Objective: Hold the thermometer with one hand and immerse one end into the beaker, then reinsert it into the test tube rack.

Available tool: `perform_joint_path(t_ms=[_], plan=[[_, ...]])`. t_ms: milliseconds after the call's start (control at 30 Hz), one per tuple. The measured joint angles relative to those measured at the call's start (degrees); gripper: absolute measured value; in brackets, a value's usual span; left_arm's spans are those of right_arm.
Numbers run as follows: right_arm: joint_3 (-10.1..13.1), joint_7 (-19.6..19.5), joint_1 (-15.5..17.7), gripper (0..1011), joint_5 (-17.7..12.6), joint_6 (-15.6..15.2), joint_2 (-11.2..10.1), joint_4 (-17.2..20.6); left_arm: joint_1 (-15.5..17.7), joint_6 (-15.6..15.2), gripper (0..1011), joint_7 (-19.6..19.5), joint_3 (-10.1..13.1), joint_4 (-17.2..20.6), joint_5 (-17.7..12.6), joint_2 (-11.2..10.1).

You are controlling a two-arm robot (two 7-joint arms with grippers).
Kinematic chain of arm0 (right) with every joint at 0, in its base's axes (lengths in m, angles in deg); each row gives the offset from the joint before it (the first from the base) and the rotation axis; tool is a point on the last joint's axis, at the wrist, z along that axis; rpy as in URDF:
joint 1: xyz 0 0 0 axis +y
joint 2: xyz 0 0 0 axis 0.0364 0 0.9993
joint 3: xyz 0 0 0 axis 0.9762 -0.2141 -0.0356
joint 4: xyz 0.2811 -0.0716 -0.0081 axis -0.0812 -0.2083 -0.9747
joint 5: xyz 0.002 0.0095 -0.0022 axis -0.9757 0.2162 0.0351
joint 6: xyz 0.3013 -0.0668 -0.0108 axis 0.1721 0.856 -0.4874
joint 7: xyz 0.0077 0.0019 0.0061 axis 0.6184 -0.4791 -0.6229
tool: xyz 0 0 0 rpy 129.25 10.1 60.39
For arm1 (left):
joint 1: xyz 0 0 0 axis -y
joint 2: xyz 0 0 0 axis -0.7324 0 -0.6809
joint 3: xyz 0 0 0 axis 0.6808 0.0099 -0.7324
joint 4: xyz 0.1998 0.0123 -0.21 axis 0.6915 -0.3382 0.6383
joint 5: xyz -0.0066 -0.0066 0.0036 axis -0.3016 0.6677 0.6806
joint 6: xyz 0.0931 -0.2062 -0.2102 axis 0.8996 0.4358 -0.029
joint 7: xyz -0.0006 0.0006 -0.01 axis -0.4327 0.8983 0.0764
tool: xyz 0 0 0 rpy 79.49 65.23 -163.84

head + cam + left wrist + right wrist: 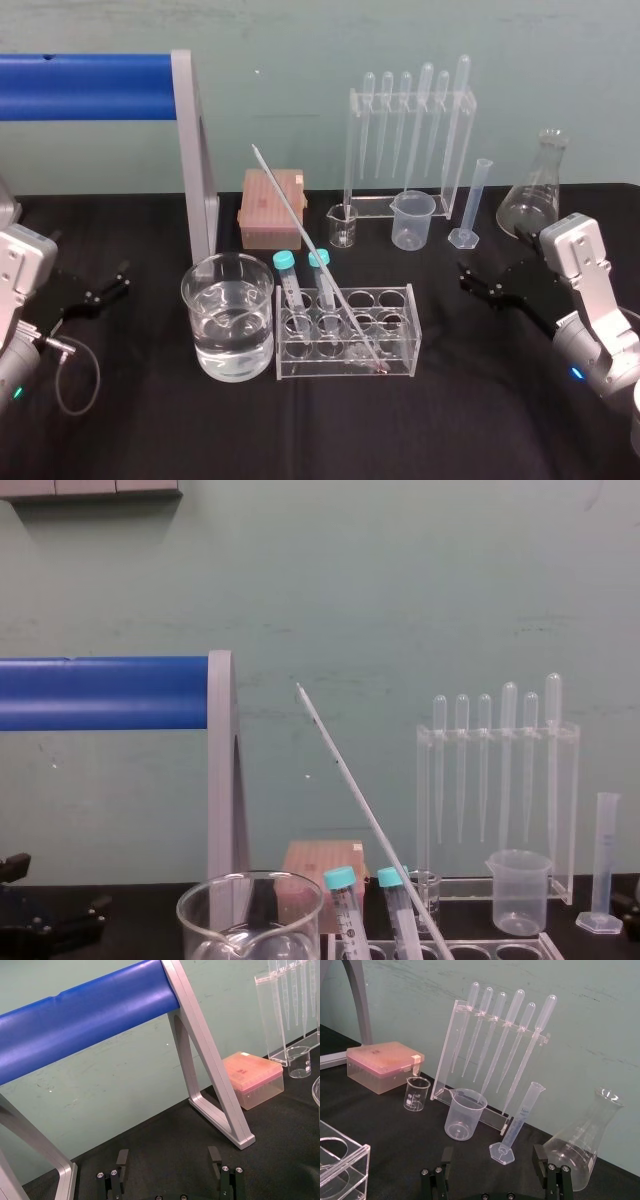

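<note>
Head view, from the left: the left gripper sits low over the black surface, its fingers spread and holding nothing. Next comes the wide beaker, part full of clear liquid, just beside the rack. The thermometer stands tilted in the rack, its top leaning up and to the left. At far right, the right gripper hangs spread and empty.

The chest view's bottom edge cuts off the beaker below its rim and most of the test tube rack, hiding the thermometer's lower end. Its scale marks are too fine to read.
</note>
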Motion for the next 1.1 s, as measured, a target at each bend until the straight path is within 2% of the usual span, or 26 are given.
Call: perform_joint_path(t_ms=[1100], plan=[[0.0, 0.0, 0.0, 1003, 0.0, 0.0, 0.0, 0.0, 0.0, 0.0, 1008, 0.0, 0.0, 0.0, 0.0, 0.0]])
